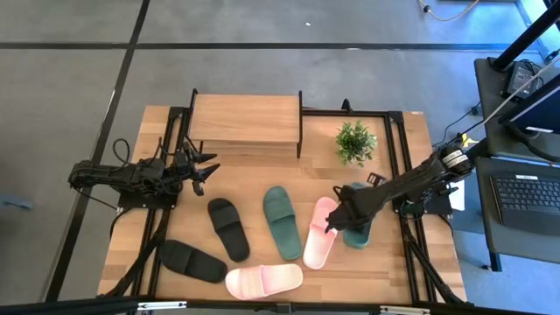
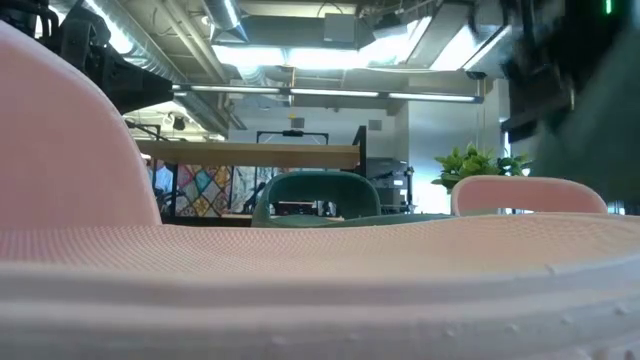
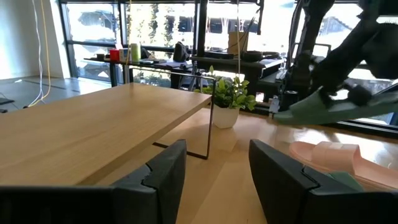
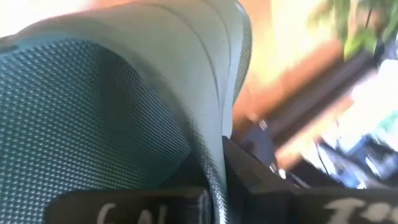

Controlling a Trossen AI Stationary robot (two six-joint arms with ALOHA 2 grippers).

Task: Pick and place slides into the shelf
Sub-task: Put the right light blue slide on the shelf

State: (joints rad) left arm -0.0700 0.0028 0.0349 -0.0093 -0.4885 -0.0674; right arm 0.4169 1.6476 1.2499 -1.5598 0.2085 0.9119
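The shelf [image 1: 245, 121] stands at the table's far side, its wooden top also close in the left wrist view [image 3: 93, 134]. My right gripper [image 1: 338, 213] is shut on a dark green slide [image 1: 358, 224], right of a pink slide [image 1: 319, 233]. The second green slide [image 1: 282, 221], two black slides [image 1: 227, 228] [image 1: 191, 260] and another pink slide [image 1: 263, 280] lie sole-down on the table. My left gripper [image 1: 206, 171] is open, empty, beside the shelf's left front corner. My right gripper pinches the dark green slide by its strap, with one dark finger [image 4: 249, 174] under the strap. The fingers come slanting from the table's right. In the left wrist view the slide [image 3: 323, 109] hangs lifted clear, roughly level, above the pink slide [image 3: 329, 155].
A small potted plant [image 1: 355, 142] stands right of the shelf, close to the far side of the right arm. Black frame rails run along the table's left and right sides. A desk with a keyboard [image 1: 525, 197] sits beyond the right edge.
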